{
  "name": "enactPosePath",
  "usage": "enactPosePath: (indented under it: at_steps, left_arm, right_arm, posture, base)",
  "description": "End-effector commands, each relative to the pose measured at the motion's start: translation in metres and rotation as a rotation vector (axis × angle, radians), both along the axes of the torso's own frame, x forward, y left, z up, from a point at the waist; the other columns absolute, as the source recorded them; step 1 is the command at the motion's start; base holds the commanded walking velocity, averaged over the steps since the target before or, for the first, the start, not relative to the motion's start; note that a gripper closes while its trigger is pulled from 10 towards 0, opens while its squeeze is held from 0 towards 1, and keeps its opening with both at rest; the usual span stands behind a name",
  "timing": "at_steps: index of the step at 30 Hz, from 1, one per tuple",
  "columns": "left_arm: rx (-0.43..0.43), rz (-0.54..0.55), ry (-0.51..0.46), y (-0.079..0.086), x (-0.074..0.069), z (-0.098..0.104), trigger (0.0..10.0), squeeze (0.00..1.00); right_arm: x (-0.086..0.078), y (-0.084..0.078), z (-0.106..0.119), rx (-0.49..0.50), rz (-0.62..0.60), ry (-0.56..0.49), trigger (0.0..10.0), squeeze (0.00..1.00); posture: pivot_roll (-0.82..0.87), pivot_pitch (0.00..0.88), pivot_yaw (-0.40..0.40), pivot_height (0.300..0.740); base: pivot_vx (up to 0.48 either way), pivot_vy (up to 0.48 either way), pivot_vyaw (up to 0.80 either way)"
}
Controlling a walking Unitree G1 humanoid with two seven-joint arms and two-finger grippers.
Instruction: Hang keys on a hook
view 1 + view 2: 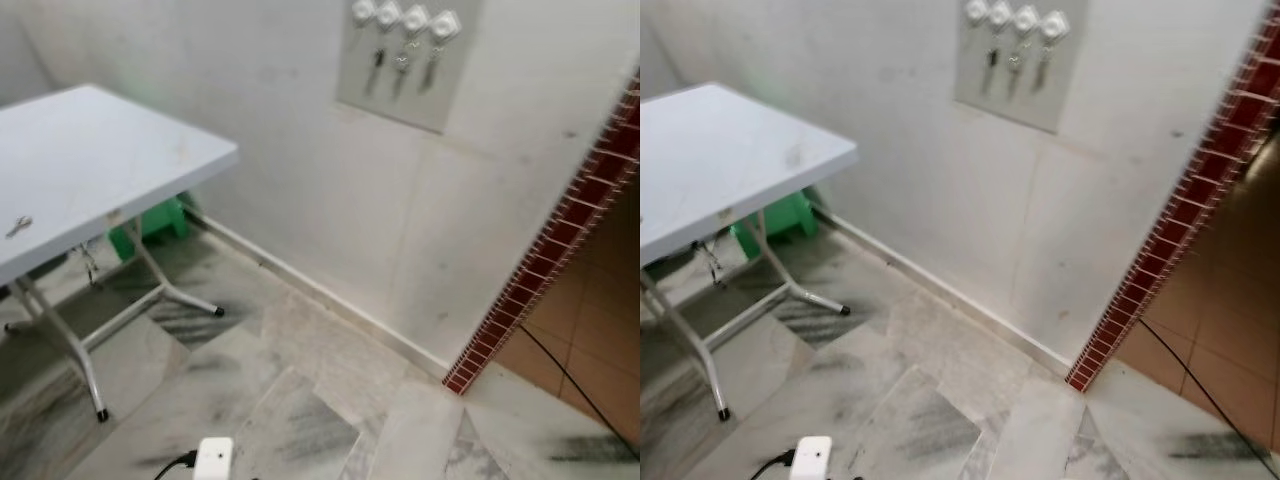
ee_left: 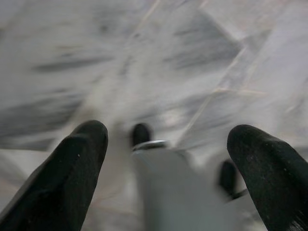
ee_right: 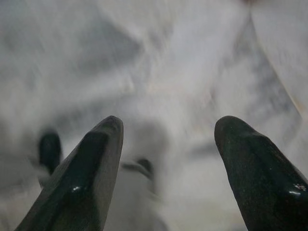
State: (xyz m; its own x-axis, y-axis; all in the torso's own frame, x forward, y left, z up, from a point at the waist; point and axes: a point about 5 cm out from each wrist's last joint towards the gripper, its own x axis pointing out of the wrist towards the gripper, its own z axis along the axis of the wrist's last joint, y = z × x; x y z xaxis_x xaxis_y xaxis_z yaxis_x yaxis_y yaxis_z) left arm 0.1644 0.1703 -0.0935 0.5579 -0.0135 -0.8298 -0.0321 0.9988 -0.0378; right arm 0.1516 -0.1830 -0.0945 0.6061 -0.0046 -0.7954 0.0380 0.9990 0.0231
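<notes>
Marble floor point(image 1: 330, 400) lies seemingly open beside table point(image 1: 90, 170).

No readable text anywhere here, honestly. The grey hook board point(image 1: 405, 62) on the far wall, the white table point(image 1: 90, 165) on the left and the small white device point(image 1: 213, 459) in the near foreground carry no legible lettering or numbers.

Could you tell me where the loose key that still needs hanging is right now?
The key lies flat on the white table at the far left of the left eye view, near the table's front edge, well away from the hook board on the wall.
</notes>
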Motion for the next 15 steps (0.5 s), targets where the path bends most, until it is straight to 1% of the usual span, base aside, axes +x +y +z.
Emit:
enactPosePath:
  at_steps: [1, 3, 15]
  left_arm:
    - [-0.018, -0.028, -0.021, -0.0121, 0.0069, 0.0023, 10.0, 0.00]
    - [-0.013, -0.033, -0.021, -0.0120, 0.0070, 0.0024, 10.0, 0.00]
    - [-0.018, -0.028, -0.023, -0.0124, 0.0082, 0.0029, 10.0, 0.00]
  right_arm:
    - [-0.0183, -0.0137, -0.0053, -0.032, -0.012, 0.057, 10.0, 0.00]
    - [-0.0180, -0.0135, -0.0052, -0.032, -0.008, 0.057, 10.0, 0.00]
    - [-0.0161, -0.0121, -0.0049, -0.036, 0.007, 0.058, 10.0, 0.00]
  posture:
    - [-0.01, 0.026, -0.041, 0.740]
    - [-0.01, 0.026, -0.041, 0.740]
    - [0.00, 0.022, -0.041, 0.740]
  base:
    - [0.000, 0.000, 0.00]
    - [0.000, 0.000, 0.46]
    - [0.000, 0.000, 0.80]
